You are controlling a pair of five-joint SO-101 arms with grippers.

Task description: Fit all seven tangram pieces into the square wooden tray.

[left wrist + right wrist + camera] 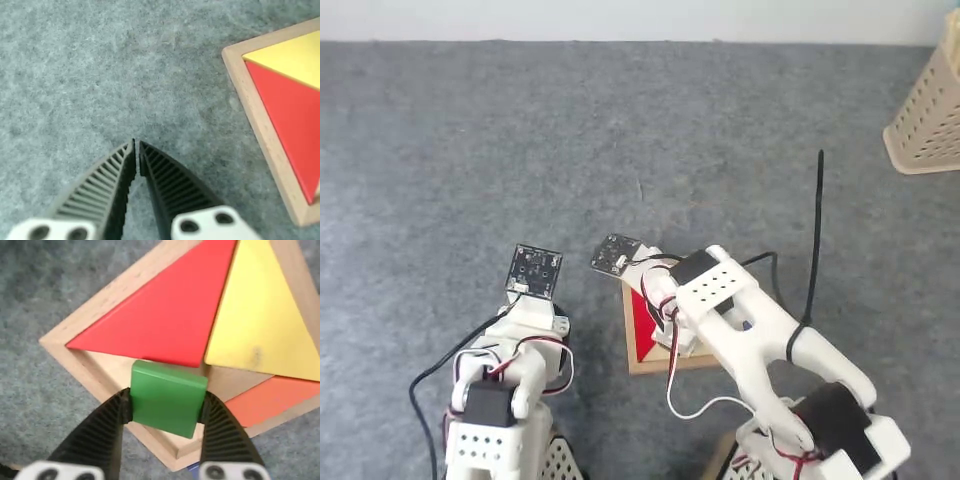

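Your right gripper [165,407] is clamped on the green square [169,385], one finger on each side of it. The square sits over the bare wood at one corner of the tray [95,310]. Its far edge is right up against the long side of the red triangle [165,315]. It looks a bit tilted, and you can't tell whether it is seated on the tray floor or held just above it.

The red triangle lies flat in the tray along one rim. The yellow triangle [260,320] lies flat beside it, sharing an edge. An orange piece [265,400] is in the tray too, touching the yellow one and close to the green square.

Your left gripper [137,145] is closed on nothing, tips nearly touching. It hangs over the grey mat [100,60], apart from the tray [256,105]. From there you see the tray corner with red [295,120] and yellow [295,55].

From above, the right arm [750,320] covers most of the tray [655,366], with a strip of red [645,320] showing. The left arm [510,380] is beside it, near the front edge. A perforated basket [930,110] sits at the far right corner, and a black cable [817,230] stands up by the right arm.
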